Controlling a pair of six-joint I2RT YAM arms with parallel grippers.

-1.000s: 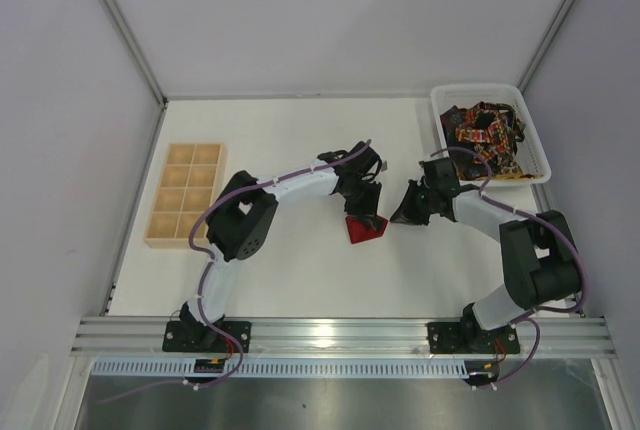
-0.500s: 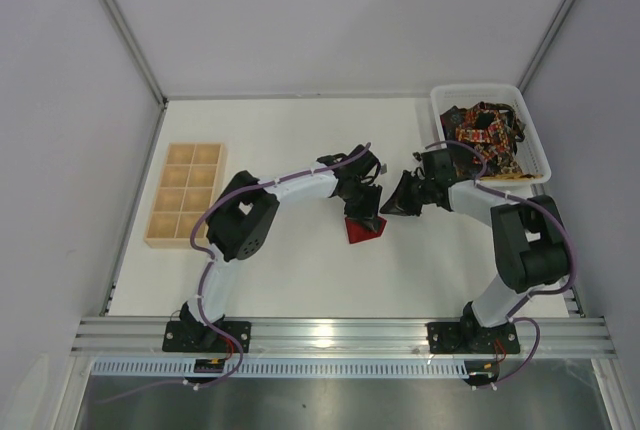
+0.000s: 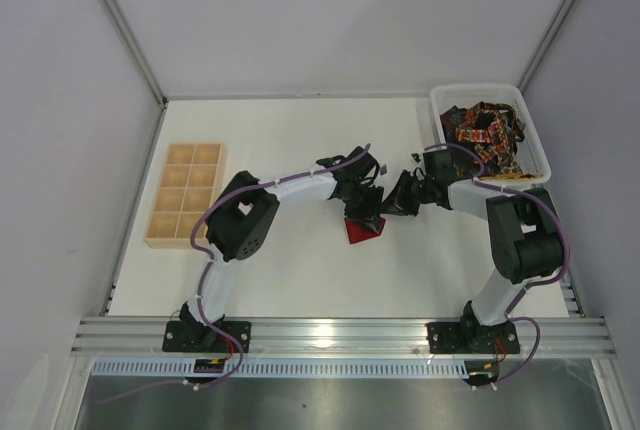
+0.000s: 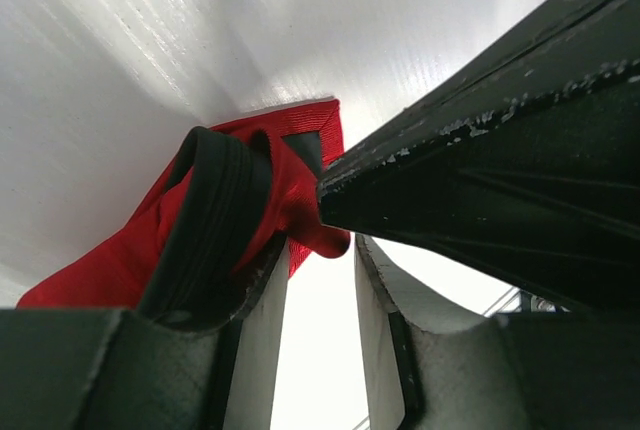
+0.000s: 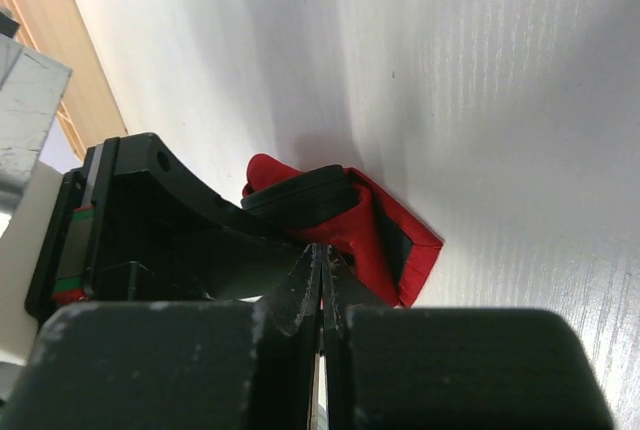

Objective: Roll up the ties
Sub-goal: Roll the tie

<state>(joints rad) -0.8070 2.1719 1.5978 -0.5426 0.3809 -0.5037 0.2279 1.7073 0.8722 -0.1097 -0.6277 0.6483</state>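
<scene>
The red tie (image 3: 364, 229) lies part-rolled at mid-bench (image 3: 300, 140), coiled round one of my left fingers (image 4: 215, 210), which stand partly open (probably to slip free), while my right fingers (image 5: 300, 300), pressed shut and empty, pin its fold.

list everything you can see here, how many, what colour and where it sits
plain red fabric necktie: one, bright red, bunched at the table's centre, between both grippers
dark patterned neckties: tangled heap, count unclear, dark with red, orange and yellow, inside the basket
white plastic basket: one, white, far right corner
wooden compartment tray: one, light wood, left side
table: one, white, under everything
left gripper: one, black, open, red tie draped over one finger
right gripper: one, black, shut, tips at the red tie
</scene>
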